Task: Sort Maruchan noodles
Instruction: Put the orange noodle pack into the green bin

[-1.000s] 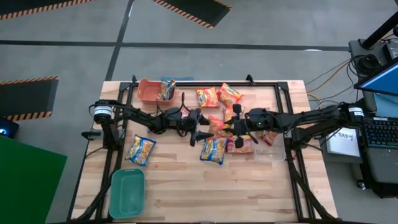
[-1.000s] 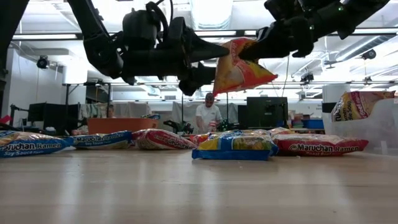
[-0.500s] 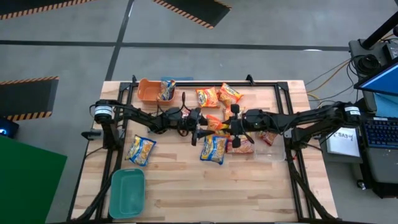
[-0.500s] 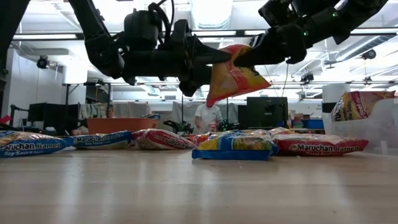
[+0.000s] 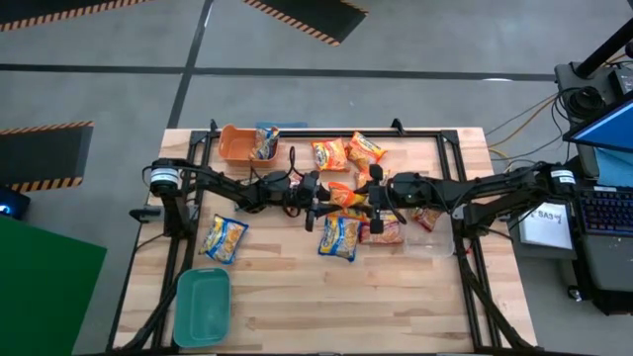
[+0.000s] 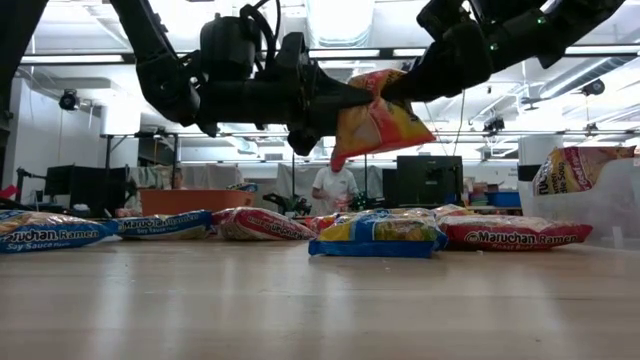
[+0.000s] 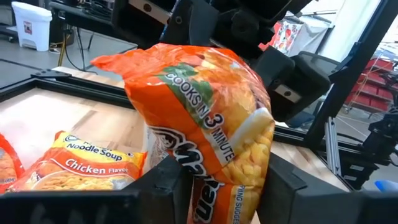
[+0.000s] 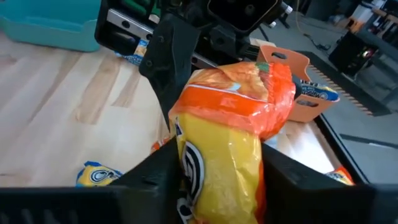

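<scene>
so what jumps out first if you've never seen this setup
An orange noodle packet hangs in the air above mid-table, with the left gripper and right gripper both meeting at it. Below, more packets lie scattered on the wooden table; an orange bin sits at the far left corner.

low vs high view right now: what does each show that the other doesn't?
Low only: the orange packet hangs clear above the table, a person stands in the room behind, and "Maruchan" print is readable on packets.

High only: the full layout, with the orange bin at the far left corner holding a blue packet, and the teal bin near the front left.

Both: the left gripper and right gripper meet at the orange packet mid-table.
</scene>
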Action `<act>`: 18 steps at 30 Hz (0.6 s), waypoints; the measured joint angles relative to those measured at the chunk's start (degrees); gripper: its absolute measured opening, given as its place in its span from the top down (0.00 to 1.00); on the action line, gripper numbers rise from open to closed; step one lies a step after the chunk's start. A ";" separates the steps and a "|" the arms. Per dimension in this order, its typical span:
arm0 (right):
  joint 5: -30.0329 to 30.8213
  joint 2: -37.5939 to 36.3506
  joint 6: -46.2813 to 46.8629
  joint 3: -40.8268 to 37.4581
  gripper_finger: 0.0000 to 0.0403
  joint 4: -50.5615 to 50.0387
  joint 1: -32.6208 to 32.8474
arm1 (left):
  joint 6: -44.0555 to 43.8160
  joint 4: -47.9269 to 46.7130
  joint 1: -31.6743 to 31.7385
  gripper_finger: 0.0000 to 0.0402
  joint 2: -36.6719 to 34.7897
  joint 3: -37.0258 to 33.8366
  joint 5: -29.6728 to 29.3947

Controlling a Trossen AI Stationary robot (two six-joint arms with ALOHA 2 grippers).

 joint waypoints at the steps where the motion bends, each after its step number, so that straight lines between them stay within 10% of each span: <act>1: 0.00 -0.01 0.50 0.00 0.60 -0.12 0.00 | 0.11 -0.07 0.00 0.71 0.00 0.00 0.00; 18: 0.09 -10.21 4.74 0.00 0.38 -6.92 0.00 | 1.62 -4.70 -0.11 0.80 -1.57 0.02 0.17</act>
